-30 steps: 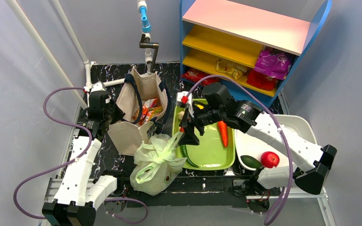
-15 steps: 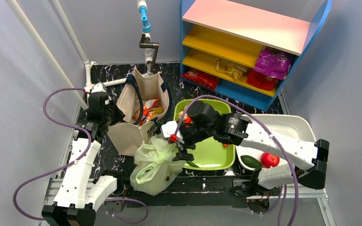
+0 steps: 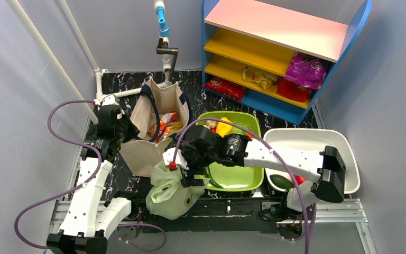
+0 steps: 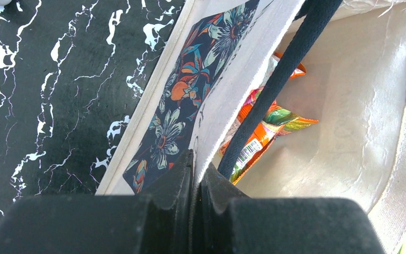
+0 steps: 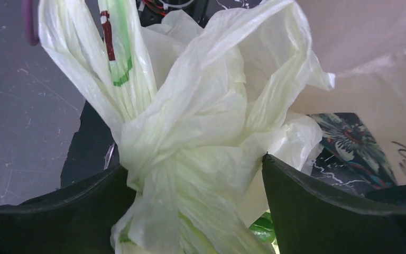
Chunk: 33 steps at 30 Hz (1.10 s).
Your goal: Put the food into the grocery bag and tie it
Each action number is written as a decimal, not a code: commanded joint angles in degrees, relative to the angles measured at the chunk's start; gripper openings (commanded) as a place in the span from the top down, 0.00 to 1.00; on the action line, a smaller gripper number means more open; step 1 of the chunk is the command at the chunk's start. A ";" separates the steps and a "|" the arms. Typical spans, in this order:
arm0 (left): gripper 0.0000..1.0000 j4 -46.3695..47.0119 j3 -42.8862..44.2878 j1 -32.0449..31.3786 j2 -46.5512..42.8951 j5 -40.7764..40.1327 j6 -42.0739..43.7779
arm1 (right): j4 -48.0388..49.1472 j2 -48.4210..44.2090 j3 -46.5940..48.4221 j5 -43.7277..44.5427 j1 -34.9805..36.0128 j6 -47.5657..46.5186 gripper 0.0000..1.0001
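Observation:
The pale-green grocery bag (image 3: 170,191) stands at the table's front, its handles knotted on top. In the right wrist view the knot (image 5: 201,132) fills the frame, with a bit of green vegetable (image 5: 261,227) showing below it. My right gripper (image 3: 182,172) is open, its jaws either side of the knot (image 5: 198,211). My left gripper (image 3: 124,132) is shut on the rim of the beige canvas tote (image 3: 144,148); in the left wrist view it (image 4: 196,169) pinches the tote's wall (image 4: 227,95). Snack packets (image 4: 275,119) lie inside the tote.
A green tray (image 3: 238,177) holds a yellow item (image 3: 223,127). A white bin (image 3: 317,140) to its right holds a dark green fruit (image 3: 280,181). A blue-and-yellow shelf (image 3: 275,53) at the back carries snack packets (image 3: 306,71). A pipe stand (image 3: 165,50) rises behind the tote.
My right arm has swung left from over the green tray to the grocery bag, and its open jaws now straddle the knot. The left arm has not moved.

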 commanded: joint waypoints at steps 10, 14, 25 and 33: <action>1.00 -4.55 2.14 0.34 -2.23 0.48 0.01 | -7.10 4.19 5.46 0.59 0.26 4.08 0.99; 1.00 -5.22 2.34 0.34 -3.00 0.48 0.31 | -8.53 2.19 8.64 1.93 0.26 4.48 0.99; 1.00 -4.88 1.83 0.28 -4.24 1.01 0.98 | 1.30 -7.71 13.06 11.56 0.29 7.72 0.99; 1.00 -4.31 2.05 -0.33 -3.75 1.65 1.43 | 12.87 -13.02 14.24 17.31 0.26 7.90 0.99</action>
